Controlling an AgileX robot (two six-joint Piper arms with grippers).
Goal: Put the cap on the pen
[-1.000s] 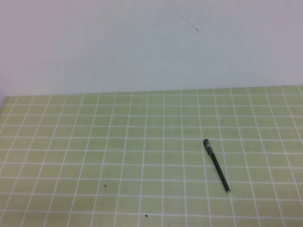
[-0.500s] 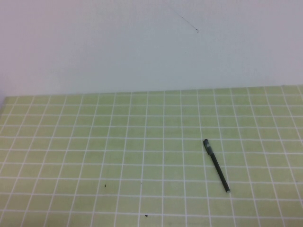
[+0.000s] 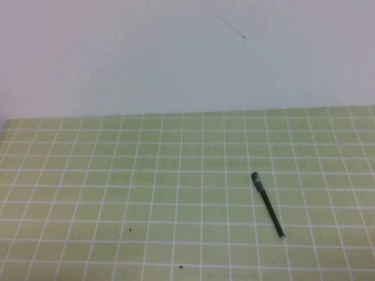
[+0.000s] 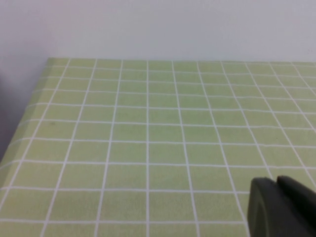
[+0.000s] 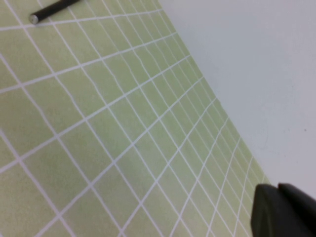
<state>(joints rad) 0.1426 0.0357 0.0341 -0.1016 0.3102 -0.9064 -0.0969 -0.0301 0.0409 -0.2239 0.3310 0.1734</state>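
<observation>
On the bench, high view: the pen (image 3: 268, 204) lies flat on the green grid bench (image 3: 117, 175); neither tool shows.
Left wrist view: left tool (image 4: 281, 207), a dark corner above bare grid; pen unseen; spread unclear.
Right wrist view: right tool (image 5: 284, 210), a dark corner; pen (image 5: 53, 10) well apart; spread unclear.

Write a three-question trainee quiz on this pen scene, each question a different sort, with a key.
1. True or false: the pen lies flat on the green grid mat.
2. Multiple choice: in the high view, the pen is on the robot's A) left B) right C) far back edge.
3. Fill in: in the high view, the left gripper and right gripper are ____; only a dark corner of each shows in its wrist view.

Key: 1 true; 2 B; 3 absent.
</observation>
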